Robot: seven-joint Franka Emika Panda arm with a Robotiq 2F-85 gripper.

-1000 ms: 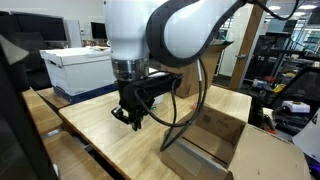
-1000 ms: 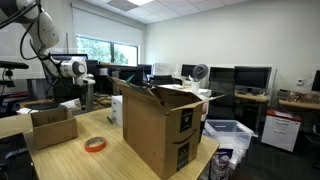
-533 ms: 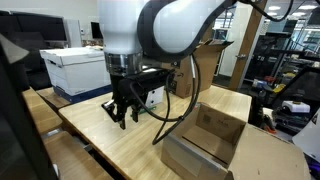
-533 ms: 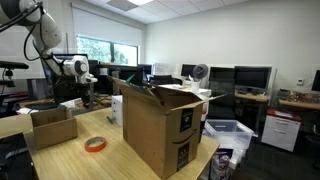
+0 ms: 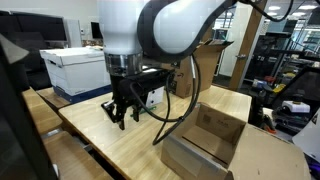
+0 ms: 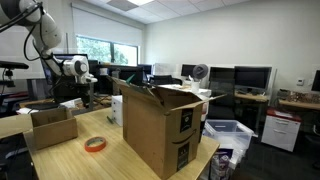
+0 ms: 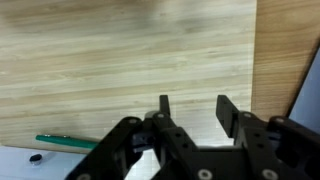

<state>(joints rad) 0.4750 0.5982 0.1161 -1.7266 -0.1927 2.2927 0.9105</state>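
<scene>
My gripper (image 7: pixel 192 110) hangs over the bare wooden tabletop (image 7: pixel 120 60), its two black fingers (image 7: pixel 226 110) apart with nothing between them. A green pen (image 7: pixel 65 142) lies on the wood to the left of the gripper, near a white object (image 7: pixel 20 162) at the lower left corner. In an exterior view the gripper (image 5: pixel 120 113) points down close above the table (image 5: pixel 110 140), to the left of a low open cardboard box (image 5: pixel 210 140). In an exterior view the arm's wrist (image 6: pixel 78 70) stands at the far left behind that small box (image 6: pixel 50 126).
A white lidded box (image 5: pixel 78 68) stands at the table's back corner. A tall open cardboard box (image 6: pixel 160 125) stands on the table near the camera, and an orange tape roll (image 6: pixel 95 144) lies to the left of it. Desks with monitors (image 6: pixel 250 78) fill the room behind.
Over the last second the arm has shifted only slightly, and the gripper has opened. In the last half second nothing has visibly moved.
</scene>
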